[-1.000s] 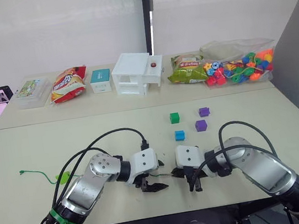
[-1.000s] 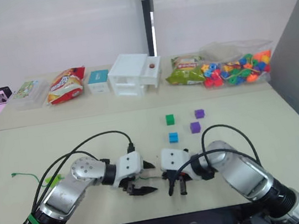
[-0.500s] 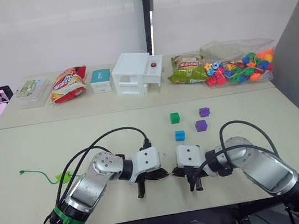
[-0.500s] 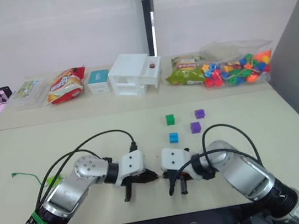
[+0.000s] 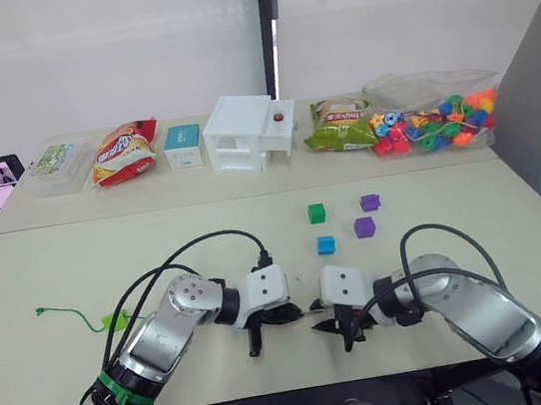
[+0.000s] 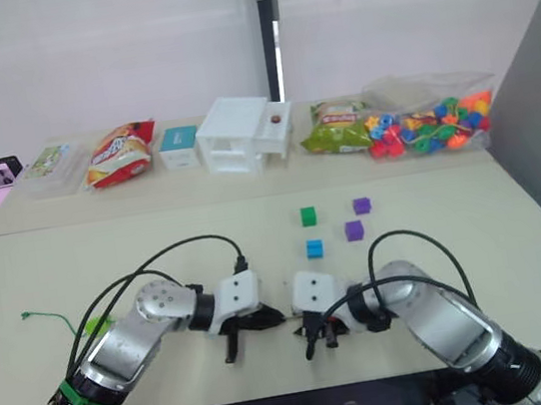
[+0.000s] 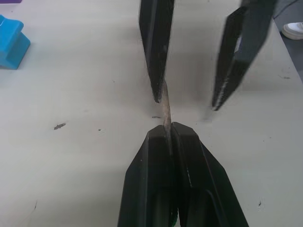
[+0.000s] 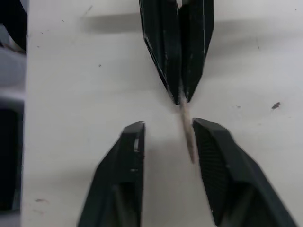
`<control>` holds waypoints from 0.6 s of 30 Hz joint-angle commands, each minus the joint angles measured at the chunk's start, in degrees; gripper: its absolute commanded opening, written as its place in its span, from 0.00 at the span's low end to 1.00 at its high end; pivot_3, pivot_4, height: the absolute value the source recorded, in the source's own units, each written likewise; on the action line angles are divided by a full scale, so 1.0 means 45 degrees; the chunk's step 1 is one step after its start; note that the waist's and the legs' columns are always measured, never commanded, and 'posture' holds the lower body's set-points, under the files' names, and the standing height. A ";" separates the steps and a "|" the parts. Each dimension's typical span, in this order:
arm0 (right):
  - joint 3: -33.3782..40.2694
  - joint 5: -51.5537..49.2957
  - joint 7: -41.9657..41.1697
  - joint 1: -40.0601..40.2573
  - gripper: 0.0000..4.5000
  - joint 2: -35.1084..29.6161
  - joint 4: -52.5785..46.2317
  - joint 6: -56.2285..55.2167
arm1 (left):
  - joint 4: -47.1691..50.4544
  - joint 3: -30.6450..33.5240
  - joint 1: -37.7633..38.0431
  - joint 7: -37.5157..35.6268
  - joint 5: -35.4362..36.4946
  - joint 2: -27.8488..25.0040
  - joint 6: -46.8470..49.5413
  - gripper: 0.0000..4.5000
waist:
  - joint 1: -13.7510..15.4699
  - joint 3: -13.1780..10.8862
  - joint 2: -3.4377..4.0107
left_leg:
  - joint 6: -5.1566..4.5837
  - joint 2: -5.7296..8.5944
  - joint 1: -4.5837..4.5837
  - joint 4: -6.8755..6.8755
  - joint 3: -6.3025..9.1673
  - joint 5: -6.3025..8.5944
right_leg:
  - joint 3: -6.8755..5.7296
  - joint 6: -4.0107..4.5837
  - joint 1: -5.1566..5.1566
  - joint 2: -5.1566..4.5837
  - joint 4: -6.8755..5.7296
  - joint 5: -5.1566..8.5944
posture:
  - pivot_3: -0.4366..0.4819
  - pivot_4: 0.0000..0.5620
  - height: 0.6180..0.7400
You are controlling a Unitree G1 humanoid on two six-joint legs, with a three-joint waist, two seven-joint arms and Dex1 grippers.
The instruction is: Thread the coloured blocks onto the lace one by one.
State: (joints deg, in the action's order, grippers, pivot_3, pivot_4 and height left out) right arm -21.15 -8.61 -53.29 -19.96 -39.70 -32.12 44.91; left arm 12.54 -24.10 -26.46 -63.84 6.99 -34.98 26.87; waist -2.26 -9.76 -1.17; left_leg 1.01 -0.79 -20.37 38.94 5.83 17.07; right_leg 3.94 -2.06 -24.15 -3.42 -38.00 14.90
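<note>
While facing: left gripper [image 7: 166, 126] clenched on lace tip [image 7: 165, 105]
Right gripper [image 8: 163, 130]: released — fingers astride tip

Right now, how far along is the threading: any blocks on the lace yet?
One block looks threaded, the lime-green one. The dark green block, blue block and two purple blocks sit loose on the table. In hand: the left hand is shut on the lace's stiff tip, with the right hand open around it. Left: pick up and thread every loose block.
</note>
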 commanded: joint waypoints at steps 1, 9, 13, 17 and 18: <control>0.1966 -0.0719 0.1061 0.0956 0.74 0.0265 -0.1168 0.0836 | 0.0355 0.0359 0.0048 -0.0156 0.0172 -0.0293 -0.0129 0.00 | 0.0019 0.0000 0.0000 | 0.0000 -0.0001 0.0001 0.0001 0.0001 0.0000 | -0.0001 0.0000 0.0002 0.0000 -0.0004 0.0000 | 0.48 0.27 1.00; 0.4956 -0.0709 0.5416 0.4086 0.99 0.3478 -0.2800 0.2009 | 0.0736 0.0816 0.0413 -0.0211 0.0415 -0.0828 0.0053 0.00 | 0.0010 0.0001 0.0002 | 0.0000 -0.0003 0.0004 -0.0012 0.0002 0.0000 | 0.0002 0.0000 -0.0005 0.0002 -0.0008 0.0000 | 0.48 0.27 1.00; 0.4736 0.0475 0.8429 0.4713 0.99 0.5779 -0.2530 0.0979 | 0.0848 0.0877 0.0510 -0.0164 0.0508 -0.0886 0.0150 0.00 | -0.0031 0.0003 0.0007 | 0.0003 -0.0004 0.0012 -0.0013 -0.0002 -0.0002 | 0.0005 -0.0001 -0.0003 0.0004 -0.0009 0.0001 | 0.48 0.27 1.00; 0.4589 0.1769 1.0619 0.4550 0.99 0.7162 -0.1213 -0.0717 | 0.0932 0.0878 0.0525 -0.0117 0.0541 -0.0906 0.0189 0.00 | -0.0058 0.0004 0.0007 | 0.0008 -0.0005 0.0014 -0.0016 -0.0004 -0.0004 | 0.0008 -0.0001 -0.0004 0.0004 -0.0006 0.0001 | 0.48 0.27 1.00; 0.4571 0.1873 1.0877 0.4376 0.99 0.7444 -0.0617 -0.1233 | 0.0959 0.0877 0.0535 -0.0107 0.0551 -0.0911 0.0193 0.00 | -0.0053 0.0003 0.0008 | 0.0010 -0.0005 0.0014 -0.0016 -0.0005 -0.0005 | 0.0007 -0.0001 -0.0003 0.0003 -0.0005 0.0001 | 0.48 0.27 1.00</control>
State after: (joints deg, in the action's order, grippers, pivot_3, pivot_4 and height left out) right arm -0.62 -1.78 -6.99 0.64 -6.95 -36.46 43.46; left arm 14.72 -21.21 -24.23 -64.44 8.93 -38.75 27.75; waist -2.50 -9.75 -1.14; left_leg 1.08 -0.80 -20.32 38.86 5.80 17.04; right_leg 3.98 -2.07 -24.17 -3.41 -38.03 14.91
